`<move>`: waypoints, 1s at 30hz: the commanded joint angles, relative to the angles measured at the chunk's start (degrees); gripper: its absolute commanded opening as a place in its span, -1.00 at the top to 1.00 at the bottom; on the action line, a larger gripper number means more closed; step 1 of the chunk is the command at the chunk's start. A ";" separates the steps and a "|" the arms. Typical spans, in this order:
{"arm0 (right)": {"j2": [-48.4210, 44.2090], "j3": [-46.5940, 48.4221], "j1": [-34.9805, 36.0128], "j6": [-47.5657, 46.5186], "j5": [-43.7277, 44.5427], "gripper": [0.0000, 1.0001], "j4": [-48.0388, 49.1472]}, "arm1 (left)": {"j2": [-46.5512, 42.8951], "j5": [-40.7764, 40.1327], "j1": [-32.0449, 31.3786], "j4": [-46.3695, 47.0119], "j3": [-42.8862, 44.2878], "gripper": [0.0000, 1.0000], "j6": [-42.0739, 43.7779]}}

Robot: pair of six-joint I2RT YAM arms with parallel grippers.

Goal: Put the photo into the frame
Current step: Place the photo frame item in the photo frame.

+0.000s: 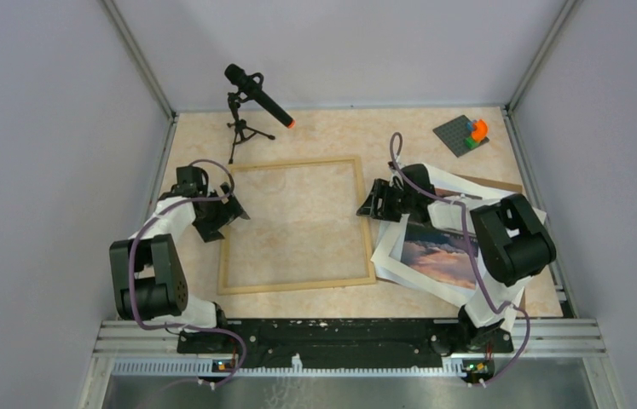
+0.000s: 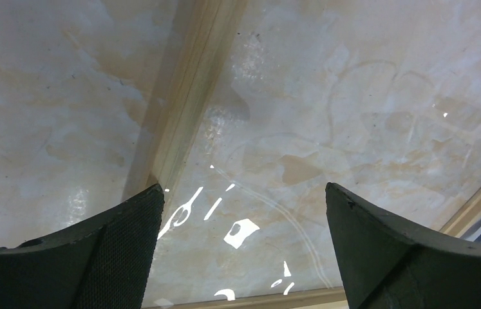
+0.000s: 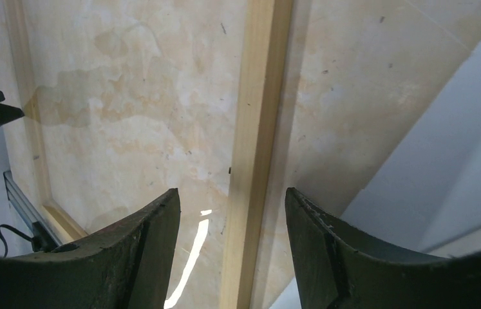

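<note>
both arms bent low, both grippers parted and holding nothing

the left arm (image 1: 146,277) folds sharply at the elbow beside its base and sends the forearm forward, wrist tipped down, so the left gripper (image 1: 231,211) points down and inward. its fingers (image 2: 115,251) stand wide apart, with no grip. the right arm (image 1: 512,239) lifts a bulky elbow and stretches its forearm across, about level with the left tool's fingertips. the right gripper (image 1: 369,203) also tips down, facing the left one, well apart from it. its fingers (image 3: 134,251) stand apart too, narrower than the left pair, clamping nothing.
</note>
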 commanded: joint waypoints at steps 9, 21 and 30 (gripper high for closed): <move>1.26 5.44 4.10 -0.39 12.46 -0.02 -9.50 | -4.21 -11.46 -0.48 -5.62 1.64 -0.96 -2.76; 3.00 9.15 7.47 0.26 20.28 0.62 -17.69 | -15.08 -9.28 -24.98 -0.57 3.11 -0.66 -3.04; -1.07 10.21 7.55 -1.53 20.13 0.51 -22.62 | -8.35 -1.50 -45.37 11.05 -0.20 -0.77 -4.63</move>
